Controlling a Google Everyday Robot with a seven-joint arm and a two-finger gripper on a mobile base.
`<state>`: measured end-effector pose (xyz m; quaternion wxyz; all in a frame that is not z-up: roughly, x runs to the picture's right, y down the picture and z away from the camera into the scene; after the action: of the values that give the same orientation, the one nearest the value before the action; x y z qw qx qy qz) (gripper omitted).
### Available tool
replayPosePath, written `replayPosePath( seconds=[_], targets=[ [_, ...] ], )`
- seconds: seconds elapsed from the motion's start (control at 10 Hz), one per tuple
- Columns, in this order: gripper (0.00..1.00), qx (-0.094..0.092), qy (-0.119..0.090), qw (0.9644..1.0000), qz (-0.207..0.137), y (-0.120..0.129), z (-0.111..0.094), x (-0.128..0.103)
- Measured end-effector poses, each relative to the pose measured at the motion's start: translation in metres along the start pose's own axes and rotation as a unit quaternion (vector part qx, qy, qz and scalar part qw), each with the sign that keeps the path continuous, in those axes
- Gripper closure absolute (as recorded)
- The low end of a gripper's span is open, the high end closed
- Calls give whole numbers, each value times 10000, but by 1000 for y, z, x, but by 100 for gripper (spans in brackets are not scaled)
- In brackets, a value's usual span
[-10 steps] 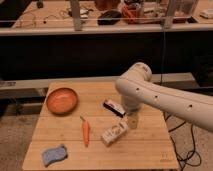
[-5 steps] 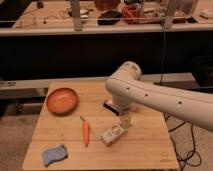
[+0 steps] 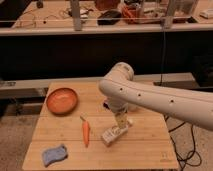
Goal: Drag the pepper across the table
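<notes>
The pepper (image 3: 86,132) is a slender orange-red vegetable with a thin green stem, lying on the light wooden table (image 3: 145,150) near its middle left. My white arm comes in from the right and bends down over the table. My gripper (image 3: 121,121) hangs at its end, just right of the pepper and directly above a small white packet (image 3: 114,135). It is apart from the pepper by well over a hand's width.
A round orange bowl (image 3: 62,100) sits at the back left. A blue sponge (image 3: 54,154) lies at the front left corner. A dark object (image 3: 106,104) is partly hidden behind my arm. A cluttered bench stands behind the table.
My arm has swung left across the table, and the gripper has moved from the right of the white packet to above it, nearer the pepper. The pepper has not moved.
</notes>
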<state>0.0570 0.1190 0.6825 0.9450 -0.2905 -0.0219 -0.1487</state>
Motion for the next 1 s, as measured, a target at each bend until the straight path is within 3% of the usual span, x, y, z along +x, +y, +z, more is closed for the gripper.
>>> replayPosePath(
  seconds=[0.6, 1.0],
  targets=[
    [20, 71, -132, 9988, -460, -9, 5, -24],
    [20, 84, -208, 9959, -873, -20, 9, -52]
  ],
)
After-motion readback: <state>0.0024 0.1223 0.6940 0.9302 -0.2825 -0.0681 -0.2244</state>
